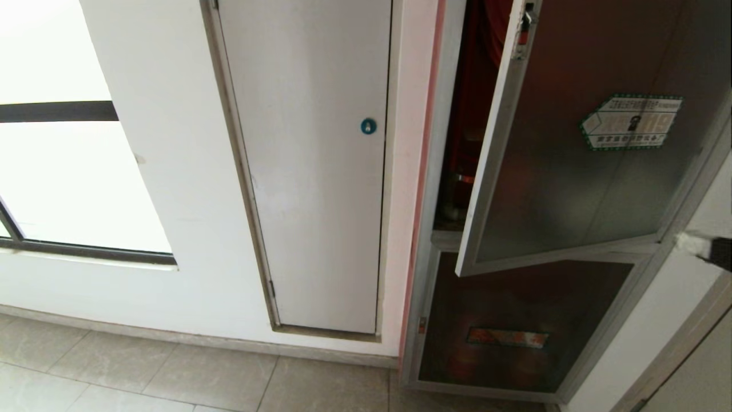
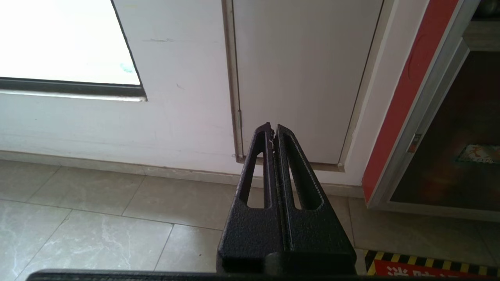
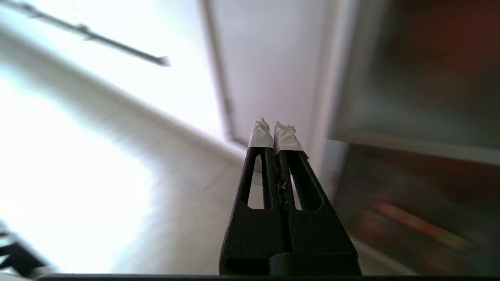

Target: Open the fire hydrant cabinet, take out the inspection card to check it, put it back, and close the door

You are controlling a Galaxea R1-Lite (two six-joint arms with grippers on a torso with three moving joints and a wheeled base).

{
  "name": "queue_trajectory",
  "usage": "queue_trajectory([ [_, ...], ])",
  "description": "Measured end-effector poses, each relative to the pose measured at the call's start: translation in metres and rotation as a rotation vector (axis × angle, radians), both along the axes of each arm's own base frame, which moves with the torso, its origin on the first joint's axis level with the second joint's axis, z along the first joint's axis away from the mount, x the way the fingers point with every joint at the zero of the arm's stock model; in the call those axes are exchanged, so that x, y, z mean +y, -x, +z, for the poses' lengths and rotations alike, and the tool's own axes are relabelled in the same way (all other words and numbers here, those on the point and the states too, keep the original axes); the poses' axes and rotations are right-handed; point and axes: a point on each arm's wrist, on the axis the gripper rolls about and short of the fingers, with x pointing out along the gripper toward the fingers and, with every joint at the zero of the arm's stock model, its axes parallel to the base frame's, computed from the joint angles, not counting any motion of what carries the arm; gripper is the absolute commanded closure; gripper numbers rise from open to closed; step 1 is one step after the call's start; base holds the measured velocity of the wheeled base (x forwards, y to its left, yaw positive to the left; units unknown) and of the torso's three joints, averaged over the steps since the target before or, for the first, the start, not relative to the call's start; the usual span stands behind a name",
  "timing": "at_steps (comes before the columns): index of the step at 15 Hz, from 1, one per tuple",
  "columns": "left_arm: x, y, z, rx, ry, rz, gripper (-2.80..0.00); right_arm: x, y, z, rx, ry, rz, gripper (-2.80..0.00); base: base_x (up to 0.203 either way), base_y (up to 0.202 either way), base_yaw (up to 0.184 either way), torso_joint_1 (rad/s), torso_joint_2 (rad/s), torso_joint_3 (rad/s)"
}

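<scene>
My left gripper (image 2: 272, 128) has black, rough-textured tapered fingers with long slots; my right gripper (image 3: 274, 127) matches, its tips wrapped in white tape.

Right gripper (image 1: 689, 244) poking in at the right edge of the head view, only its white-wrapped tips and a bit of black finger showing. Seen from its own wrist: jaws pressed together, nothing between them, white tape on both fingertips (image 3: 261, 134). Left gripper (image 2: 273, 130) out of the head view; from its wrist, black jaws closed flat against each other, empty, pointing nearly level.
</scene>
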Motion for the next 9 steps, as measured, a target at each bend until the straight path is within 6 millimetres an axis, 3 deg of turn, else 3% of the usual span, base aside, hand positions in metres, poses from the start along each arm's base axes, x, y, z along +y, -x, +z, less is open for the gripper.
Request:
queue_trajectory([
  [2,0.000,0.000,0.000,0.000,0.000,0.000,0.00,0.020,-0.045,0.012,0.065,-0.028,0.080,0.00,0.000,0.000,0.000,0.000,0.00,0.000],
  [5,0.000,0.000,0.000,0.000,0.000,0.000,0.00,0.067,-0.104,0.009,0.107,-0.043,0.097,0.00,0.000,0.000,0.000,0.000,0.00,0.000],
  [9,0.000,0.000,0.000,0.000,0.000,0.000,0.00,0.122,-0.156,-0.010,0.055,-0.039,-0.040,0.00,0.000,0.000,0.000,0.000,0.00,0.000],
])
